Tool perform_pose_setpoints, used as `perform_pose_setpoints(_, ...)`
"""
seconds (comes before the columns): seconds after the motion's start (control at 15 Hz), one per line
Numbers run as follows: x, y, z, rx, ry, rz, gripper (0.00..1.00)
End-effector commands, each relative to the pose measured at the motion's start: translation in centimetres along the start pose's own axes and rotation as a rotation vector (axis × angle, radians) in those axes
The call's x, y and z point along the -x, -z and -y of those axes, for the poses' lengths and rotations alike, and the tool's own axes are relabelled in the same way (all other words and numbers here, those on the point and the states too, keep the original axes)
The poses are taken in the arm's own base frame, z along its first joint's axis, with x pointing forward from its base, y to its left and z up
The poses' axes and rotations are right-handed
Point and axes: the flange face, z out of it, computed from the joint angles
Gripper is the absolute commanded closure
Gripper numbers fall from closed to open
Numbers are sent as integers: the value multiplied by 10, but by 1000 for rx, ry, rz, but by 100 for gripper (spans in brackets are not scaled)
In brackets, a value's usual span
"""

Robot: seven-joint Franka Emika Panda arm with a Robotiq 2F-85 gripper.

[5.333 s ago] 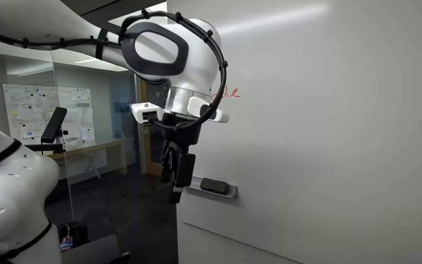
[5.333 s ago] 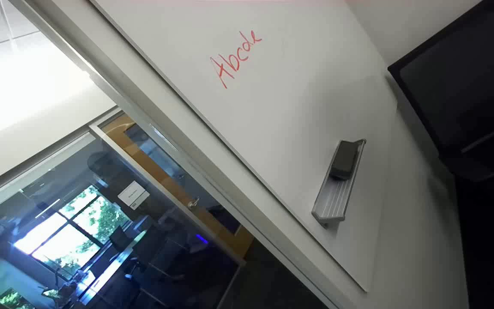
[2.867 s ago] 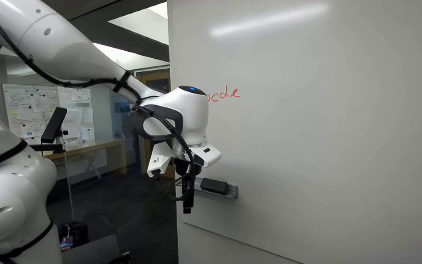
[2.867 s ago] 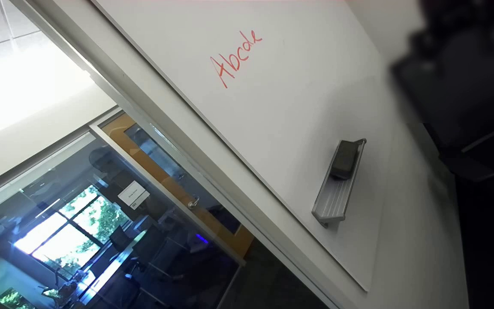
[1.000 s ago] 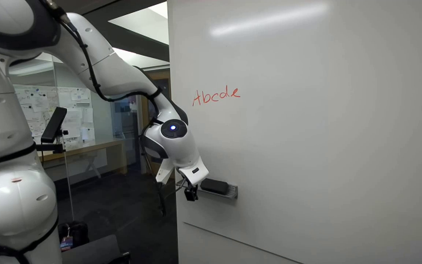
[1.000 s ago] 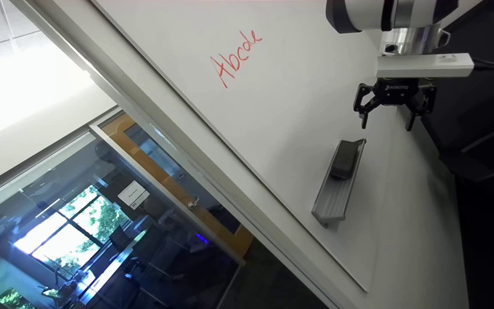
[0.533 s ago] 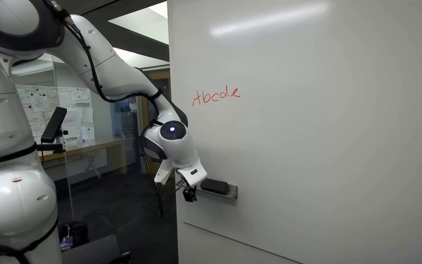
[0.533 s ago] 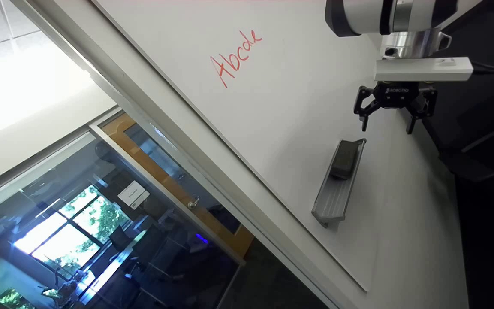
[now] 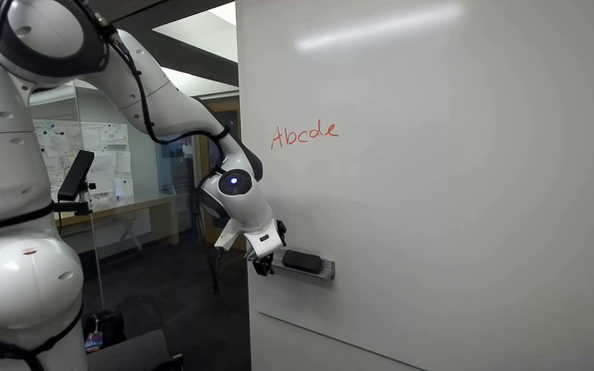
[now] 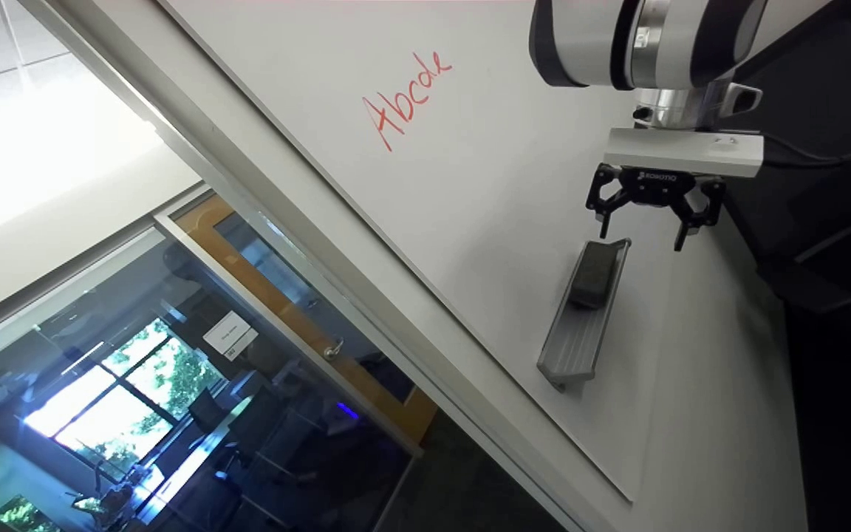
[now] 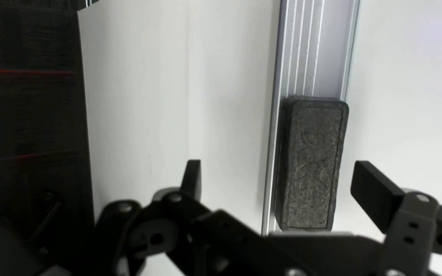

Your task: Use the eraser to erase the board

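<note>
The arm hangs bent by the edge of the board, its jaws spread wide, near the eraser and clear of it. The eraser lies lengthwise on the grey ledge that juts from the board, nearer one end. Higher up I can read "Abcde" in red letters; papers show behind the arm.

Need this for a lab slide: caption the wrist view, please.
Beyond the open pincer, a dark eraser lies along a grey ledge on the white board, not yet gripped.
</note>
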Motion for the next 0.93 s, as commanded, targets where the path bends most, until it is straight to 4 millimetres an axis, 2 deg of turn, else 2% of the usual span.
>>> perform_pose_setpoints(0.0, 4, -12, 20, -25, -36, -50, 0)
perform_pose_setpoints(0.07, 6, -14, 24, -33, -21, -40, 0)
perform_pose_setpoints(0.13, 5, -7, 14, -27, -25, -18, 0)
perform_pose_setpoints(0.53, 5, -15, 19, -26, -22, -15, 0)
perform_pose_setpoints(0.87, -2, -30, 29, -6, -25, -77, 0)
